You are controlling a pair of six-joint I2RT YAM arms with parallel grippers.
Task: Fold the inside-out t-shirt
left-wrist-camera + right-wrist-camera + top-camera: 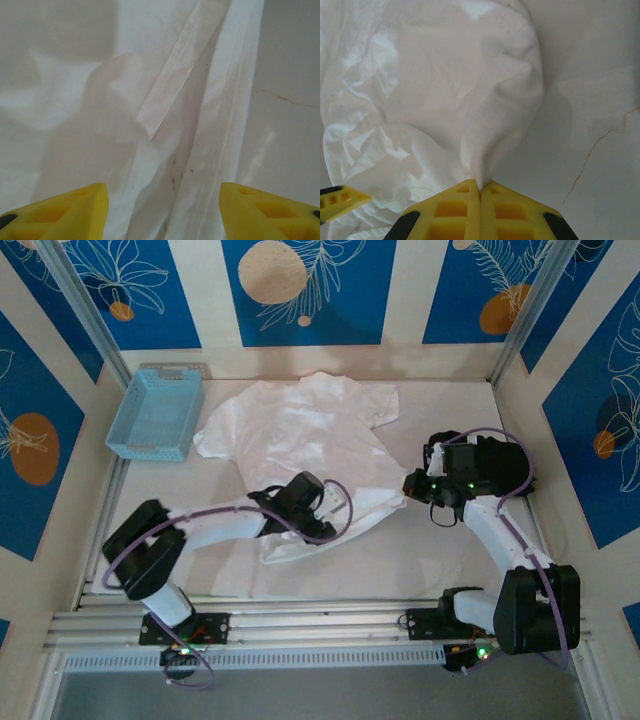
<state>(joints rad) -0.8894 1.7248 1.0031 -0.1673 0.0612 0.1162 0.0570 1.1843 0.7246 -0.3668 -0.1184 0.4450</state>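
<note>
One blue basket point(155, 412) overhead, right end effector point(480, 189) pinching t-shirt point(445, 100) close-up

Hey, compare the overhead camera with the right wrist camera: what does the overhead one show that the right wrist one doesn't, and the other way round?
The overhead view adds the layout: the blue basket at the far left, the t-shirt spread across the table, and the left claw over its near hem. The right wrist view adds close detail: the right claw shut on a pinch of fabric at the shirt's edge, and a thin crack line in the tabletop. Both share the white shirt and the pale table.
</note>
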